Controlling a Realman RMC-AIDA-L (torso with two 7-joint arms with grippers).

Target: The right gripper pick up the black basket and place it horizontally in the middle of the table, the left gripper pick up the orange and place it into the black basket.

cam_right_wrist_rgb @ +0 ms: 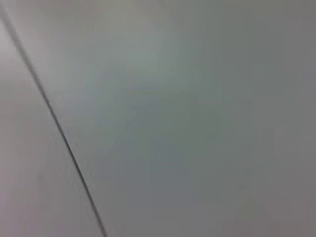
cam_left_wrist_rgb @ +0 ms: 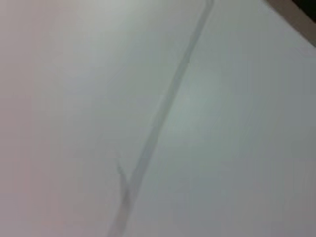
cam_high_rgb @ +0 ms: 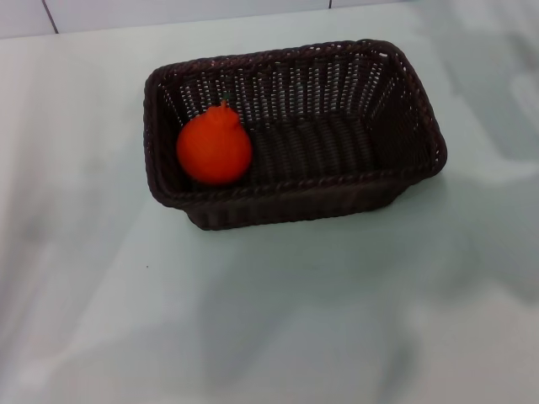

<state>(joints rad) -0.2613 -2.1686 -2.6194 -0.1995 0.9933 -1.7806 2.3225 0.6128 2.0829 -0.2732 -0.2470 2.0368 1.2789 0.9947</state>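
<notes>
The black basket [cam_high_rgb: 295, 135] sits on the white worktop [cam_high_rgb: 269, 320] near the middle of the head view, its long side running across the view and turned only slightly, resting flat on its base. The orange [cam_high_rgb: 214, 149] lies inside it, at the robot's left end, touching the near wall and close to the left wall, its bumpy neck and short stem pointing up and away. The rest of the basket floor is bare.

Neither arm shows in the head view. The two wrist views show only pale surface crossed by a thin dark line — no basket, no fruit, no fingers. So the left gripper and the right gripper are out of sight, and whether their fingers are spread or closed I cannot tell.

Judging from how things lie, both parts of the task look done: the basket is laid crosswise in the middle of the worktop and the fruit is in it. Nothing appears left to do — at most, the arms parking themselves, and with both of them outside the head view that may be done too.
</notes>
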